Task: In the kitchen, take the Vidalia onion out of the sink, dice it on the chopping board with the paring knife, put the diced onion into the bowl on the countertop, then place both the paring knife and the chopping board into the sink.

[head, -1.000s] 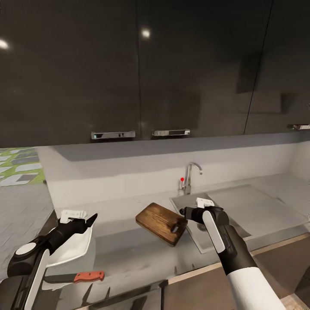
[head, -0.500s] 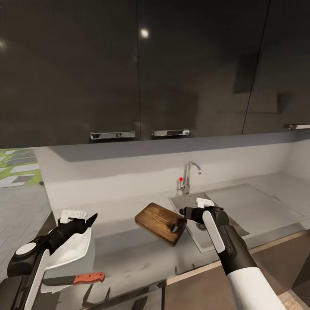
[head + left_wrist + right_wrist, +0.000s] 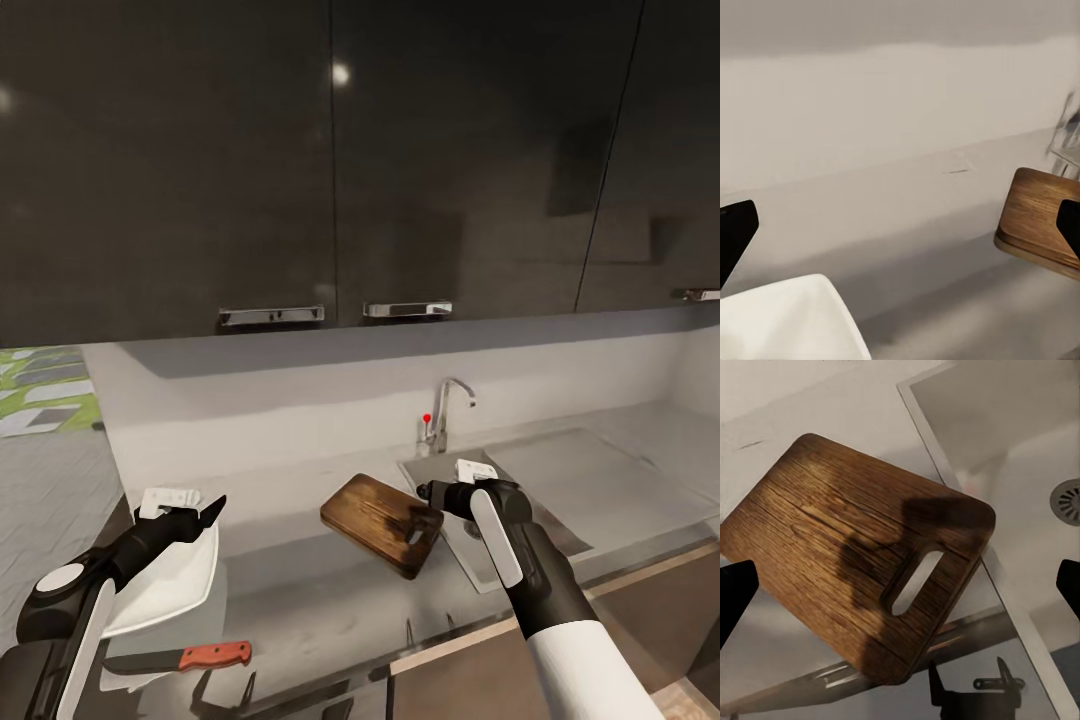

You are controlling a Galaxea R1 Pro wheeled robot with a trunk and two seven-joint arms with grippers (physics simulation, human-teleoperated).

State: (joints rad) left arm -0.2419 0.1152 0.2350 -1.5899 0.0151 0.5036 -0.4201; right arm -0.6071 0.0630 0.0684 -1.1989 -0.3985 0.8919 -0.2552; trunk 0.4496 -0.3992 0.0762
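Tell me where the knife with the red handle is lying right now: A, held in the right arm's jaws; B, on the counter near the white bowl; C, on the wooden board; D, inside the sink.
B: the knife lies flat on the counter just in front of the white bowl, well away from the board.

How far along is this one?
The chopping board is bare, so dicing may be over; whether dice lie in the bowl cannot be told. In hand: nothing, though the open right claw hovers at the board's slot end. Left: paring knife on the countertop and board go into the sink.
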